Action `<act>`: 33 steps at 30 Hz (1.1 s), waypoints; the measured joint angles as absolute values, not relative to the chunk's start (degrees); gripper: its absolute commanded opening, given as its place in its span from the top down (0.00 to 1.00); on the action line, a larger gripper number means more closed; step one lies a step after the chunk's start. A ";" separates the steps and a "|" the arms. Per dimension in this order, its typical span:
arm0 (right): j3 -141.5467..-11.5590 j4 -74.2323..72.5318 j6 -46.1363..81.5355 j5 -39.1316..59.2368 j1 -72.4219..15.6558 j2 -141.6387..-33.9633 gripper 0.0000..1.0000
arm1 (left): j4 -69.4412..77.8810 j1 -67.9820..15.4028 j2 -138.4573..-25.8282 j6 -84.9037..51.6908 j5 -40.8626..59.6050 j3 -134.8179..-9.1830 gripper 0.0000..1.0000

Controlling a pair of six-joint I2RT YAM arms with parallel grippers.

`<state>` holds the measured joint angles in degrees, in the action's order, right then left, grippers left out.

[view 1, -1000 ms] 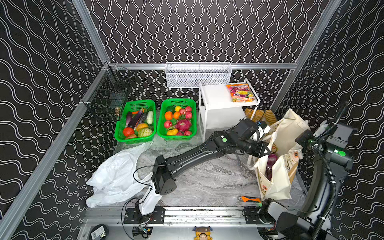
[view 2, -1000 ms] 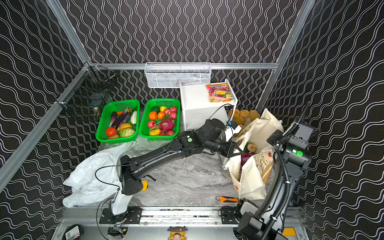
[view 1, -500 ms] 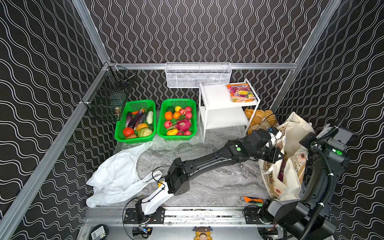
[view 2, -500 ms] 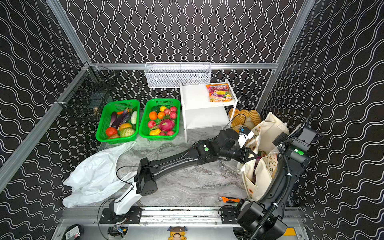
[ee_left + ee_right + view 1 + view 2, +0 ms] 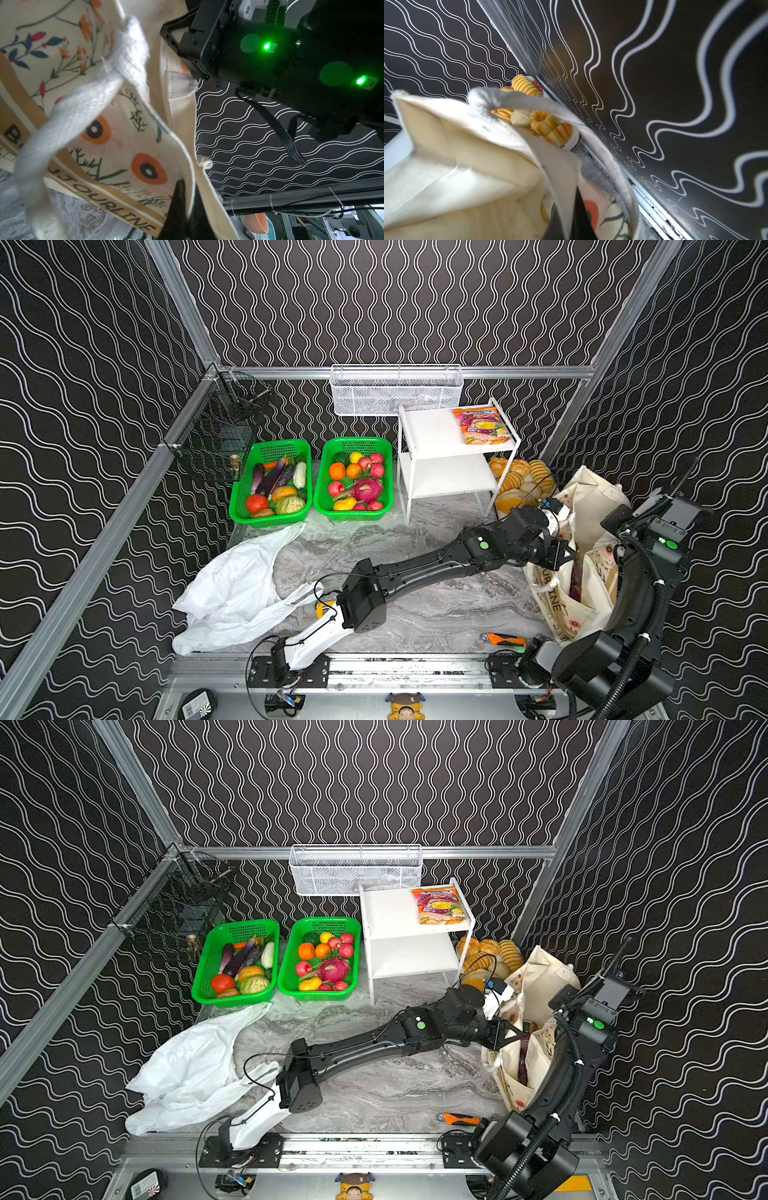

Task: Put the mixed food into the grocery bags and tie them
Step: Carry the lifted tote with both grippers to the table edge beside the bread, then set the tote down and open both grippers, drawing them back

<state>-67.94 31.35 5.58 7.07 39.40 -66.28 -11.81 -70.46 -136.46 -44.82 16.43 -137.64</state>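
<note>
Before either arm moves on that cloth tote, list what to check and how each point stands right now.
1. Pinch of the left gripper on the cloth tote rim: ok, fabric sits between its closed fingers.
2. Hold of the right gripper on the tote: ok, cloth runs between its fingers.
3. Tote mouth open: ok, a purple item shows inside in a top view.
4. Strap handle free for tying: ok, it hangs loose and untied.
5. White plastic bag tied: not ok, it lies slack with its handles loose.
6. Snack packet bagged: not ok, it lies on the white shelf.
</note>
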 measured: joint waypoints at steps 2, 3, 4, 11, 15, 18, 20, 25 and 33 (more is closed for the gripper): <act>-67.96 29.78 6.00 6.70 39.40 -65.93 0.86 | -11.64 -70.46 -136.51 -44.82 16.23 -137.64 1.00; -68.25 29.54 6.26 6.57 39.42 -65.98 0.86 | -11.60 -70.46 -136.49 -44.82 15.86 -137.64 1.00; -68.75 29.43 6.26 6.50 39.42 -66.26 0.85 | -11.44 -70.48 -136.49 -44.80 15.66 -137.64 1.00; -71.79 30.65 6.68 6.35 39.42 -67.75 0.63 | -10.63 -70.50 -136.25 -44.51 14.72 -137.10 0.93; -74.37 32.84 6.61 8.80 39.42 -66.98 0.42 | -9.02 -70.50 -135.39 -43.97 14.15 -135.37 0.70; -77.76 34.15 6.59 11.66 39.42 -66.08 0.35 | -7.68 -70.50 -134.30 -43.20 14.13 -134.58 0.58; -80.05 35.05 6.57 13.34 39.42 -65.73 0.34 | -6.35 -70.52 -133.16 -42.41 14.11 -133.67 0.50; -84.14 37.52 6.26 19.38 39.42 -64.25 0.34 | -3.81 -70.52 -129.45 -40.12 13.72 -130.02 0.45; -85.78 39.00 9.02 38.06 39.38 -59.70 0.47 | -2.33 -70.50 -120.01 -34.57 9.72 -118.58 0.48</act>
